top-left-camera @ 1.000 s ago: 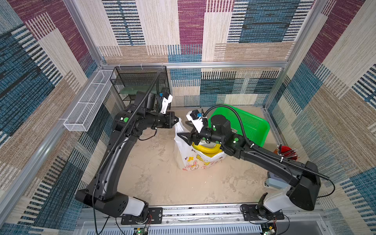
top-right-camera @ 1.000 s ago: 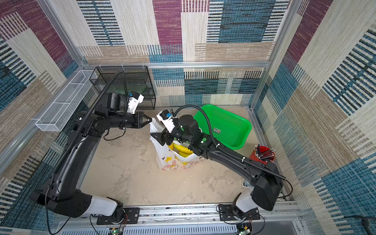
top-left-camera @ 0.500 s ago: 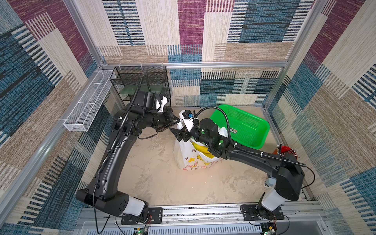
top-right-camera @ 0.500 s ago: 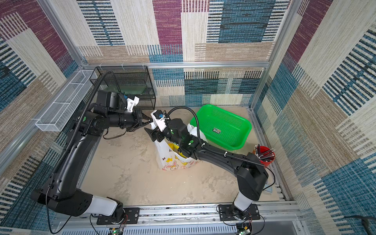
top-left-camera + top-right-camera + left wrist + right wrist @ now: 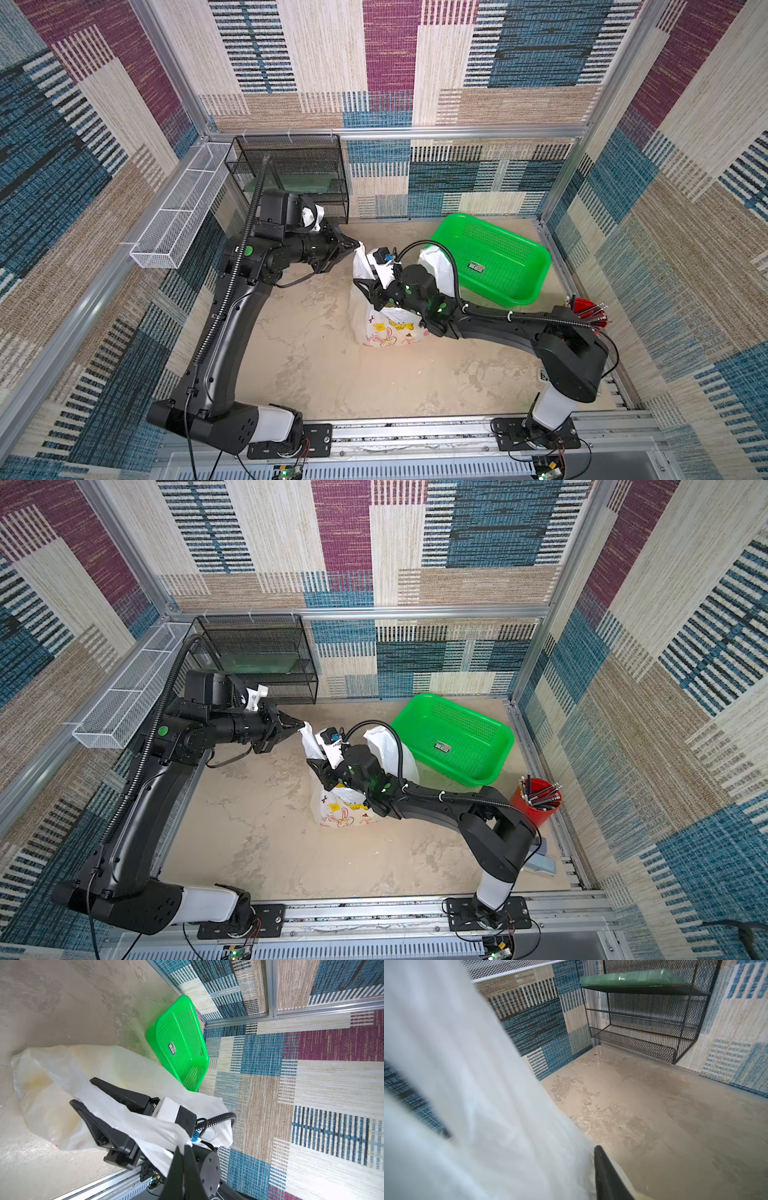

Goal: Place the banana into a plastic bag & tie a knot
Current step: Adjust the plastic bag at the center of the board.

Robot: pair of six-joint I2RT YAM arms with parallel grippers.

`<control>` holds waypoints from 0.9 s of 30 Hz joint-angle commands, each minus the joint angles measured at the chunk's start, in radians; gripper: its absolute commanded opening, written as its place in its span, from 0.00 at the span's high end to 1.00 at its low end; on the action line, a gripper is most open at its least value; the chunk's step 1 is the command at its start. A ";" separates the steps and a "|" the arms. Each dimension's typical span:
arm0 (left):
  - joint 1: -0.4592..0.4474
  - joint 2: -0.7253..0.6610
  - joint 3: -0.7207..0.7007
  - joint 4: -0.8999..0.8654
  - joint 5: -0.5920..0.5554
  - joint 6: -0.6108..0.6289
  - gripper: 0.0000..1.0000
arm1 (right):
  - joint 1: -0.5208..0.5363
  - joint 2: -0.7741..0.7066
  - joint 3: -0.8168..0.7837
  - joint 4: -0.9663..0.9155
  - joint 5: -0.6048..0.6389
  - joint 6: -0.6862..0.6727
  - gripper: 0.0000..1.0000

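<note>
The plastic bag [image 5: 384,332] stands mid-table, white with cartoon prints on its front. My left gripper [image 5: 354,246] is shut on one handle strip [image 5: 158,1134] and holds it up and taut. My right gripper [image 5: 368,293] hangs over the bag's mouth; its jaws stand apart with that same strip running between the fingers [image 5: 116,1093]. In the right wrist view only one finger [image 5: 604,1169] shows beside white plastic. The second handle [image 5: 432,259] stands loose behind the right wrist. The banana is hidden inside the bag; only yellow tints show through. No knot shows.
A green basket [image 5: 490,257] sits just right of the bag, tilted against the back corner. A black mesh shelf [image 5: 291,174] and a white wire tray [image 5: 174,224] line the back left. A red cup of pens [image 5: 588,311] stands at the right edge.
My right arm has swung left over the bag's mouth to the held handle strip, and its jaws have narrowed. The left gripper has kept its grip and held the handle in place.
</note>
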 commanded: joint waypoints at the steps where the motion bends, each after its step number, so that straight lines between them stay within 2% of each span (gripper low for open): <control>1: 0.013 -0.014 -0.002 0.136 0.039 -0.042 1.00 | -0.002 0.016 -0.010 -0.045 -0.022 0.019 0.75; 4: 0.020 -0.015 0.000 0.138 0.037 -0.046 1.00 | -0.003 0.019 -0.002 -0.073 -0.033 0.004 0.97; 5: 0.023 -0.018 -0.001 0.144 0.037 -0.050 1.00 | -0.002 0.020 0.000 -0.085 -0.034 -0.001 1.00; 9: 0.034 -0.013 0.028 0.122 0.037 -0.009 1.00 | -0.003 0.010 0.001 -0.110 -0.045 -0.019 1.00; 12: 0.036 0.004 0.088 0.033 0.025 0.111 1.00 | -0.003 -0.002 0.026 -0.151 -0.061 -0.031 1.00; 15: 0.036 -0.012 0.097 -0.038 -0.054 0.250 1.00 | -0.004 -0.007 0.048 -0.189 -0.075 -0.043 1.00; 16: 0.036 -0.019 0.088 -0.032 -0.055 0.281 0.92 | -0.005 -0.011 0.046 -0.194 -0.079 -0.044 1.00; 17: 0.037 -0.020 0.087 -0.032 -0.050 0.301 0.17 | -0.005 -0.015 0.044 -0.195 -0.079 -0.045 1.00; 19: 0.036 -0.008 0.097 -0.050 -0.036 0.320 0.12 | -0.007 -0.019 0.042 -0.203 -0.084 -0.048 1.00; 24: 0.036 0.010 0.095 -0.059 -0.023 0.343 0.10 | -0.007 -0.020 0.052 -0.215 -0.085 -0.055 1.00; 27: 0.034 -0.009 0.107 -0.061 -0.085 0.381 0.10 | -0.008 -0.018 0.055 -0.218 -0.090 -0.054 1.00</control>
